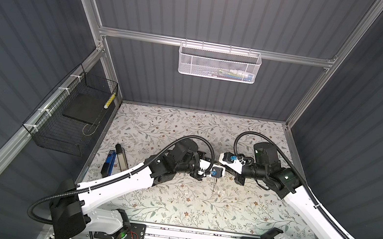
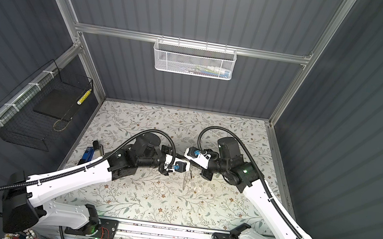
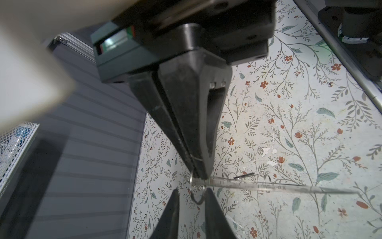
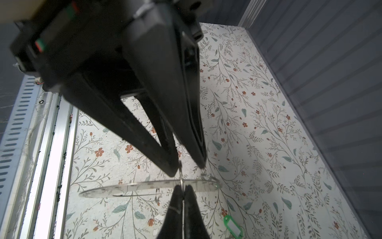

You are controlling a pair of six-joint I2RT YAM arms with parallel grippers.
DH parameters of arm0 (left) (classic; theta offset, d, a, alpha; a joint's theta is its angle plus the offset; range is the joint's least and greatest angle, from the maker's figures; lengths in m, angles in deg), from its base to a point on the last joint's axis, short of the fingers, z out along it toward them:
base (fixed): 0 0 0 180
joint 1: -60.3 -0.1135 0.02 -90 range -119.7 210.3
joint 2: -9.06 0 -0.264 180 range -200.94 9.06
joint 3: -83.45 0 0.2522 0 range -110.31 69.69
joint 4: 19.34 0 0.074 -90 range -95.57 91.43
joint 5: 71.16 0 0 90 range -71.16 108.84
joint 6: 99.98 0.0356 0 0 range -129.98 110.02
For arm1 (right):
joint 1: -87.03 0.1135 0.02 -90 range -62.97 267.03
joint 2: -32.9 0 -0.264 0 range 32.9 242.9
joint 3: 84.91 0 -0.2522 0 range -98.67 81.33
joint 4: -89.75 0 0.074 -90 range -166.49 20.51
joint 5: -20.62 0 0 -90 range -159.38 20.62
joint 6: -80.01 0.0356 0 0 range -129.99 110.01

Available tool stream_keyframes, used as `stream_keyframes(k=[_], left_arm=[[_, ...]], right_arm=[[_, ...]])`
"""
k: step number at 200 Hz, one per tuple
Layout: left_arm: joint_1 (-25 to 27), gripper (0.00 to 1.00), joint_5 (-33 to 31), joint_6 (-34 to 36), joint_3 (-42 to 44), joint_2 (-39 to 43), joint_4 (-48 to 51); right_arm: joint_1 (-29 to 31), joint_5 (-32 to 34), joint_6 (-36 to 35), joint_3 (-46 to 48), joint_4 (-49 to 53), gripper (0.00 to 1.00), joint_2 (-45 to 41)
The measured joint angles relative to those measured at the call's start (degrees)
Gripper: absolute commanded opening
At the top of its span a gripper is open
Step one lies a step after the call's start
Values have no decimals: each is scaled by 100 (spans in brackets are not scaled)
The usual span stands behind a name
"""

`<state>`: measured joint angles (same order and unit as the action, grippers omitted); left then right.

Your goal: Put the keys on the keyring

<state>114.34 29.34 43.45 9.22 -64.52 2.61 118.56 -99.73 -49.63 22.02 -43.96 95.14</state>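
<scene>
From my station I see both arms meeting over the middle of the desk (image 1: 173, 199), which has a floral-print surface. The right gripper (image 4: 183, 188) has its jaws pressed fully together on the rim of the keyring (image 4: 134, 188). It holds the flat clear plastic plate clear of the desk, roughly level, so both wrist views see it nearly edge-on. The left gripper (image 3: 192, 191) points mostly sideways at the same rim. Its jaws stand a little apart and straddle a small wire loop (image 3: 197, 195) that hangs from the plate, with a gap on each side of it, so they have hold of nothing. One left fingertip (image 4: 172, 167) sits right beside the loop in the right wrist view. The green key tag (image 4: 232, 226) lies flat on the desk, apart from the keyring. It has a white label insert, but I cannot make out any writing on it. I cannot pick out the black-headed key with any certainty. A blue box (image 1: 107, 165) lies at the desk's left edge, its print too small for me to read. A white mesh basket (image 1: 219, 64) hangs on the back wall and a black wire basket (image 1: 69, 117) on the left wall.
</scene>
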Motion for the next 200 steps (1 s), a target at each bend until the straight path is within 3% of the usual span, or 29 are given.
stream_keyframes(k=[49,161,200], left_arm=[[4,22,0,-44,-48,-33,13],[4,0,0,-319,-472,-387,254],[9,0,-4,-365,-527,-426,330]], right_arm=[[-2,35,87,-70,125,2,87],[-35,188,216,-92,162,5,87],[-63,247,295,-92,83,23,48]])
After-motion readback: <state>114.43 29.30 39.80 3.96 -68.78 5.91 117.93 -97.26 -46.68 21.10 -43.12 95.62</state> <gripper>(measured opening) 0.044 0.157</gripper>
